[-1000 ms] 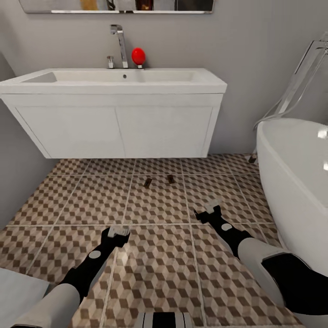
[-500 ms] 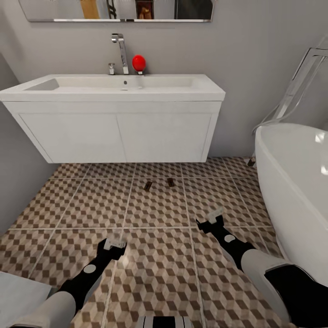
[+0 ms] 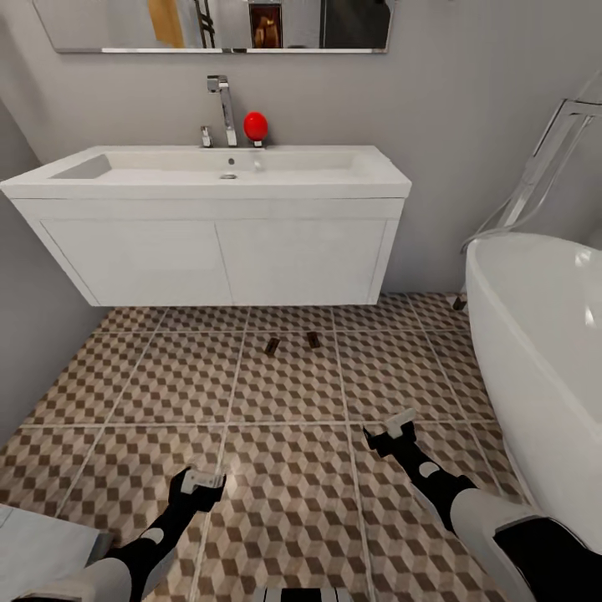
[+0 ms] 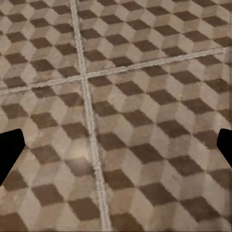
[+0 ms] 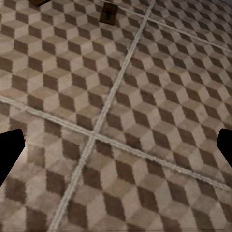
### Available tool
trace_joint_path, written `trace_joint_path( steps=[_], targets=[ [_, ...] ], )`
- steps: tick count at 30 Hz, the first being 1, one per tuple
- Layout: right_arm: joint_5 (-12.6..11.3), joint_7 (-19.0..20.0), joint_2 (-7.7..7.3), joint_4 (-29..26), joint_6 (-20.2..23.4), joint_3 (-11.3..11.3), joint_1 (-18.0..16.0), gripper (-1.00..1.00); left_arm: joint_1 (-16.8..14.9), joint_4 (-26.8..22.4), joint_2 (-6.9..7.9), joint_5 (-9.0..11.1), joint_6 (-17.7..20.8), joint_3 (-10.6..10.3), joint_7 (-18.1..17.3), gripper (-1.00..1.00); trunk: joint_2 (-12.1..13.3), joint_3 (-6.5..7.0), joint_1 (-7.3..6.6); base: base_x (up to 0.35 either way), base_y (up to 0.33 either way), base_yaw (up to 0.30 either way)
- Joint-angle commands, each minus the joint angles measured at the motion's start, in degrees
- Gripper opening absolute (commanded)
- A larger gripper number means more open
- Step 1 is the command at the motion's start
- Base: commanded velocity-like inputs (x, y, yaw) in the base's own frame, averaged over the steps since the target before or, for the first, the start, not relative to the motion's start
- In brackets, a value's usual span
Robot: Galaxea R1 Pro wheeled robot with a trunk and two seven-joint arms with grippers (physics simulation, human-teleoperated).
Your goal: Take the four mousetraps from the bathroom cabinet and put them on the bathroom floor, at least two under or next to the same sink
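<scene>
Two mousetraps (image 3: 271,345) (image 3: 313,339) lie on the patterned bathroom floor (image 3: 284,393), just in front of the white wall-hung vanity and its sink (image 3: 226,171). In the right wrist view one mousetrap (image 5: 109,13) shows far ahead, with the edge of the other (image 5: 38,2) beside it. My left gripper (image 3: 203,482) (image 4: 116,150) hovers open over bare tiles. My right gripper (image 3: 400,420) (image 5: 116,150) is also open and empty, well short of the traps. The cabinet is in view.
A white bathtub (image 3: 543,351) fills the right side, with a chrome floor tap (image 3: 535,167) behind it. A chrome tap (image 3: 222,104) and a red ball-shaped object (image 3: 255,125) stand at the basin's back. Grey walls close the left and back. A pale flat surface (image 3: 33,548) sits at the lower left.
The whole view has shifted, with the sink lower in the picture. Both grippers have drawn back toward me, the left more than the right. The mousetraps lie unmoved.
</scene>
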Motion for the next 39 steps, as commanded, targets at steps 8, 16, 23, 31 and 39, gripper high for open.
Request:
trace_joint_path(
  steps=[8,16,23,31,39],
  targets=[
    [0.5,0.1,-0.52,0.1,-2.5,-0.4,2.3,1.0,0.0,5.6,0.03,0.4,-6.5,-0.4,0.1,1.0,3.2,1.4,-1.77,0.0,0.0,0.0],
    [0.5,0.1,-1.2,0.0,-3.6,-0.4,5.0,1.0,1.6,6.8,0.03,0.5,-8.8,-0.4,0.1,1.0,6.4,2.84,-3.53,0.0,0.0,0.0],
    [0.5,0.0,-1.62,0.1,-6.2,-0.4,7.2,1.0,3.2,7.0,0.03,0.5,-10.4,-0.4,0.1,1.0,9.2,4.1,-5.07,0.0,0.0,0.0],
    [0.5,0.0,-1.75,0.1,-7.8,-0.4,10.3,1.0,5.2,7.0,0.03,0.5,-13.3,-0.4,0.1,1.0,12.4,5.53,-6.82,0.0,0.0,0.0],
    [0.5,0.0,-1.79,0.1,-10.3,-0.4,12.1,1.0,6.8,7.0,0.03,0.5,-14.4,-0.4,0.1,1.0,15.6,6.97,-8.58,0.0,0.0,0.0]
  ],
)
